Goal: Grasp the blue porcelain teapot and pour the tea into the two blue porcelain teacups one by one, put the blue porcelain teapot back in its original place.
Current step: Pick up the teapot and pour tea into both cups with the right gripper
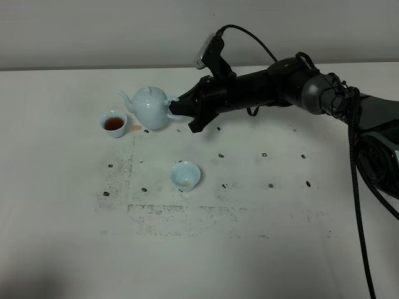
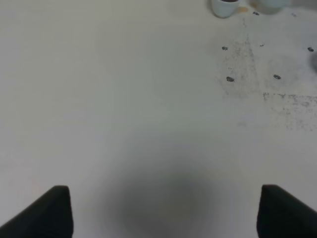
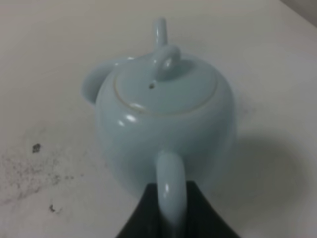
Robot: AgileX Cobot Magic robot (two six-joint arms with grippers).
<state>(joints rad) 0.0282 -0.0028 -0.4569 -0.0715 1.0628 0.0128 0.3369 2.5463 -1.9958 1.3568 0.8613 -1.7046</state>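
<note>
The right pincer (image 1: 178, 106) is clenched on the loop handle (image 3: 171, 181) of the round, pale sky-blue glazed porcelain teapot (image 1: 148, 107). From the wrist view its two dark jaws sit on either side of the loop, with nothing between them but the handle. The pot is upright and level, with its knobbed lid in place. Its thin curved spout (image 1: 124, 96) points away from the pincer, towards the far left of the white desk (image 1: 262, 212). I cannot tell whether the pot's base rests on the desk or hangs just clear of it.

Just beyond the spout, near the pot but not touching it, stands a small pale blue handleless porcelain teacup (image 1: 114, 123) holding reddish-brown tea (image 1: 113, 124). A small brownish spot (image 1: 136, 128) lies on the desk between the two. The other small pale blue teacup (image 1: 186, 175) stands well apart, nearer the front of the desk and roughly below the pincer in the high view. Its inside looks pale and empty.

So I would say the first pour is done and the second is in hand. The next move calls for carrying the pot forward with the grip kept firm, bringing the spout over the empty cup's narrow rim. Then it should tip slowly, since the target is small and a drop seems to have gone astray already.

The left pincer (image 2: 168, 210) is released, jaws wide, over bare desk far from everything.
</note>
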